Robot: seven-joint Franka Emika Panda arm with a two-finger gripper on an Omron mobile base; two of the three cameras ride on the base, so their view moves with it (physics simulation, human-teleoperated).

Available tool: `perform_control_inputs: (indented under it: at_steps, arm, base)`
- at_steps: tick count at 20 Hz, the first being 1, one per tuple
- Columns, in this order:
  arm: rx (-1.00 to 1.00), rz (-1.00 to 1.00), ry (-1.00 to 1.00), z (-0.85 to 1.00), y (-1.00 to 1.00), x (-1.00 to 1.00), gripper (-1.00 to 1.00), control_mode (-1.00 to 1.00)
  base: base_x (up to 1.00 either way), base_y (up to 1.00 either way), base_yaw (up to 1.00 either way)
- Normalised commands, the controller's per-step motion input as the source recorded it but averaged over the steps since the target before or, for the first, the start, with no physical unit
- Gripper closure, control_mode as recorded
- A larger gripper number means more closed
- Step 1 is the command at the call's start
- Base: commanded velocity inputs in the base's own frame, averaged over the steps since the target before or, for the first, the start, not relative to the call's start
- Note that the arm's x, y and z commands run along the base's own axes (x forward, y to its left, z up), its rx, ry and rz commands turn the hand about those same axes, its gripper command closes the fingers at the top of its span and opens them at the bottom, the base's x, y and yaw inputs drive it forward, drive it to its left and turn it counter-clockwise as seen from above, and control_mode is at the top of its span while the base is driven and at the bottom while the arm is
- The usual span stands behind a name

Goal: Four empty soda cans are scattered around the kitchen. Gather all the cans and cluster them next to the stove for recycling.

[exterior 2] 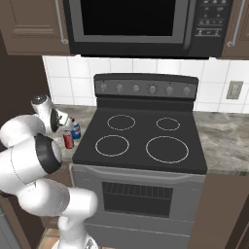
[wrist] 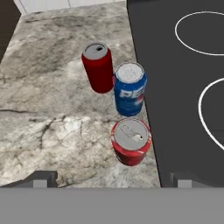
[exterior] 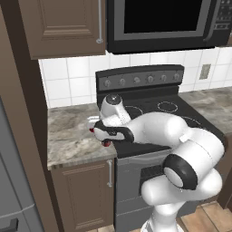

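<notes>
Three upright soda cans stand in a tight row on the mottled grey stone counter (wrist: 52, 109), just left of the stove's edge. Counted from the hand view: one dark red cylindrical can (wrist: 98, 67) farthest back, one blue can with a white band and lettering (wrist: 129, 89) in the middle, one brighter red can with a silver top (wrist: 131, 141) nearest. The blue can touches or nearly touches the dark red one; the near red can sits just beside the blue one, apart from the stove edge by a sliver of counter.

Black glass-top stove (exterior 2: 141, 141) with four white ring burners counted, and a raised back panel (exterior 2: 146, 87) with six knobs. Black microwave (exterior 2: 131, 24) above it. Grey oven door (exterior 2: 138, 194) below.

In the right base view, two cans show past the arm: blue (exterior 2: 76, 130) behind red (exterior 2: 68, 140), both at the stove's left edge.

The two-finger gripper (wrist: 111, 179) hangs above the cans with fingers spread wide, nothing between them.
</notes>
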Motion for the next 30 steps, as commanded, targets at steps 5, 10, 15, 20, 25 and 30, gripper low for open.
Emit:
perform_control_inputs:
  at_steps: [5,10,15,20,25,30]
  arm:
    - [0.02,0.0,0.0,0.69,-0.13,-0.81,-1.0,-1.0]
    - [0.01,0.0,-0.06,0.69,-0.28,-0.97,-1.0,-1.0]
    - [0.0,0.0,-0.1,0.53,-0.12,-0.96,-1.0,-1.0]
    - [0.0,0.0,-0.09,0.4,-0.1,-0.98,-1.0,-1.0]
    - [0.0,0.0,0.0,0.41,-0.03,-0.74,-1.0,-1.0]
    - [0.01,0.0,0.02,0.3,-0.01,-0.47,-1.0,-1.0]
  base:
    - [0.0,0.0,0.0]
    - [0.0,0.0,0.0]
    - [0.0,0.0,0.0]
    - [0.0,0.0,0.0]
    - [0.0,0.0,0.0]
    - [0.0,0.0,0.0]
